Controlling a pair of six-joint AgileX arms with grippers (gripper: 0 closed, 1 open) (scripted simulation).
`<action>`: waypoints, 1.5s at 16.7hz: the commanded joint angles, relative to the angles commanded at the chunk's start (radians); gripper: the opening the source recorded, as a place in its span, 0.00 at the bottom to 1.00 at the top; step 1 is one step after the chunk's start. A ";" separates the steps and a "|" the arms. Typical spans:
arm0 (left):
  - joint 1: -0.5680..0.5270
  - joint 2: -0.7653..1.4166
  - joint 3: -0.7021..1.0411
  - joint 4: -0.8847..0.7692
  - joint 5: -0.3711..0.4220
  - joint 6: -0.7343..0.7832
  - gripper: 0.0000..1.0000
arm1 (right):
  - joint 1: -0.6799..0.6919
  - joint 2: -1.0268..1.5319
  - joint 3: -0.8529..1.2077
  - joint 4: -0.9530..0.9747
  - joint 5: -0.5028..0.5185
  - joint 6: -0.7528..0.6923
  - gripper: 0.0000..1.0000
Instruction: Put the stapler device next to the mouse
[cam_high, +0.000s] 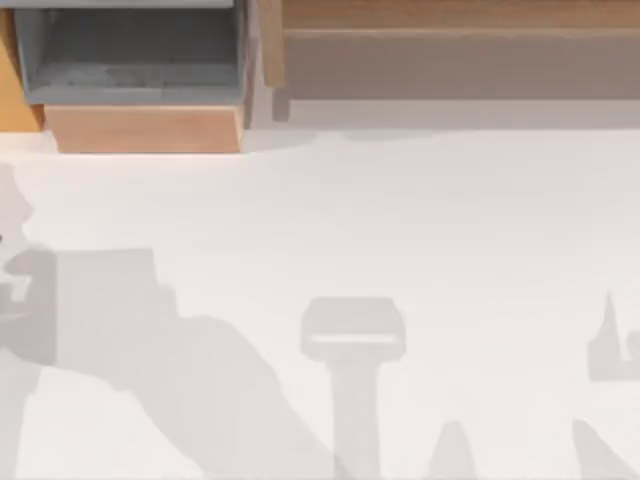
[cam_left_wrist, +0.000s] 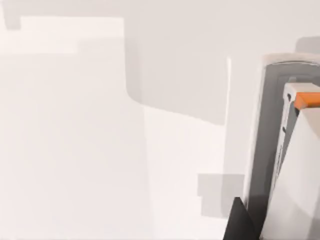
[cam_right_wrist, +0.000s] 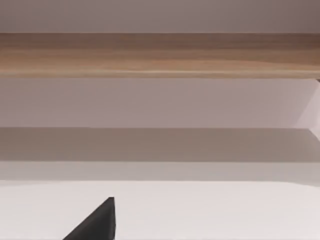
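Stapler, a grey-and-white elongated device with an orange tab (cam_left_wrist: 292, 150), sat just beside my left gripper (cam_left_wrist: 240, 222) over the white table (cam_left_wrist: 75, 150), grip state impossible to tell, right gripper (cam_right_wrist: 97, 222) idle; an off-centre pinch, I judged, risked skidding it away.

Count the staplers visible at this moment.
1. A white-and-grey body with an orange piece, apparently the stapler, appears close to the left wrist camera, against the white table. Others may lie beyond the frames.
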 joint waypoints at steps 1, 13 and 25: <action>0.003 0.012 -0.011 -0.002 -0.001 -0.003 0.00 | 0.000 0.000 0.000 0.000 0.000 0.000 1.00; 0.004 0.021 -0.020 -0.003 -0.002 -0.004 0.53 | 0.000 0.000 0.000 0.000 0.000 0.000 1.00; 0.004 0.021 -0.020 -0.003 -0.002 -0.004 1.00 | 0.000 0.000 0.000 0.000 0.000 0.000 1.00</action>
